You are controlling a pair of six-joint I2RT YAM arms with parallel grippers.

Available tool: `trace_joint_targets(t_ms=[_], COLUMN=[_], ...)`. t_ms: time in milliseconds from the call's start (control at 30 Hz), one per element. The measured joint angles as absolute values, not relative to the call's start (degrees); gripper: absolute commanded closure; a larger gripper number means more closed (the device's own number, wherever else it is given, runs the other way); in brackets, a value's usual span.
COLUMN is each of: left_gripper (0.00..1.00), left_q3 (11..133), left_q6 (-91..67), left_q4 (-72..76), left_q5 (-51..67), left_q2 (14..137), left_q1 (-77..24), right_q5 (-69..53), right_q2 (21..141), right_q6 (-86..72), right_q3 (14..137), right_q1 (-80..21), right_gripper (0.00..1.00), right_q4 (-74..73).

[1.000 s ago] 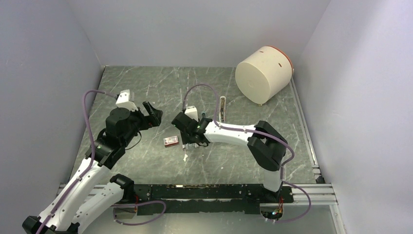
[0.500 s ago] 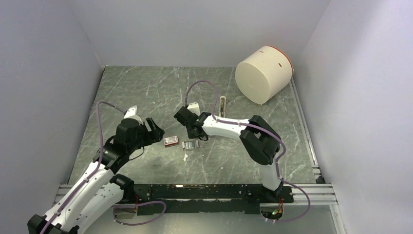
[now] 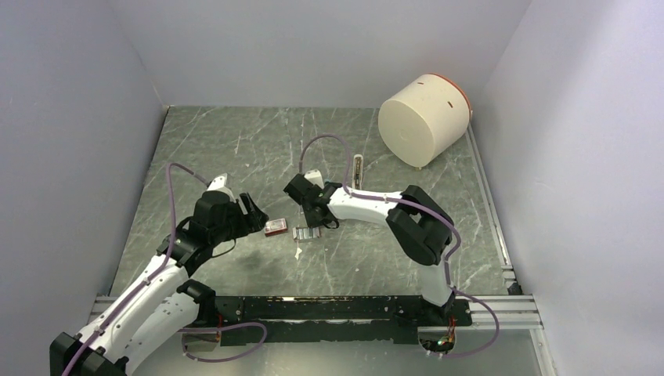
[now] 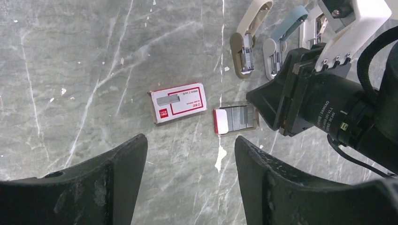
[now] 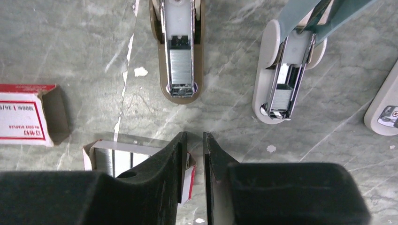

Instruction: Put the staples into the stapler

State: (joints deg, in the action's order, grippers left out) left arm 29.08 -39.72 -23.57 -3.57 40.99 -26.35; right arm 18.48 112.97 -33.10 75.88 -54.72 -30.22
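Note:
The staples (image 4: 237,119) lie in an open cardboard tray with a red end, seen also as staples (image 3: 307,233) and staples (image 5: 119,159). A tan stapler (image 5: 180,56) and a blue-grey stapler (image 5: 286,79) lie opened beyond them, each with a metal channel showing. My right gripper (image 5: 195,136) stands just past the tray's red end, its jaws almost together with only table showing in the slit. My left gripper (image 4: 190,154) hovers open over bare table, short of the tray and the little red box (image 4: 178,102).
A third, white stapler (image 5: 382,115) pokes in at the right edge. A large cream cylinder (image 3: 423,117) lies on its side at the back right. Grey walls close in three sides, and a metal rail (image 3: 344,307) runs along the near edge.
My right gripper has closed and drawn slightly back from over the tray. The left arm has swung down and right toward the red box, its jaws narrowing a little.

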Motion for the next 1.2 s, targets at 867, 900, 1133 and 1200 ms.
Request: trace_joint_targets(t_ms=[867,900,1133,1200], left_gripper=[0.21,0.21,0.20,0.20], left_q3=[29.1,29.1,29.1,29.1], left_q6=[-39.1,-39.1,-38.8,-38.8], left_q4=[-22.2,-22.2,-22.2,-22.2], left_q5=[-3.4,-3.4,-3.4,-3.4], left_q2=[41.3,41.3,41.5,41.6], left_q1=[-26.3,-26.3,-26.3,-26.3], right_q5=[12.3,12.3,9.3,8.3], right_q2=[103.5,103.4,103.5,103.8], right_q6=[-26.3,-25.4,-21.5,-21.0], right_q3=[69.5,69.8,70.1,70.1], right_q1=[-57.0,-57.2,-59.5,-60.1], right_gripper=[0.60,0.61,0.80,0.74], right_q4=[-29.8,-29.6,-28.5,-28.0])
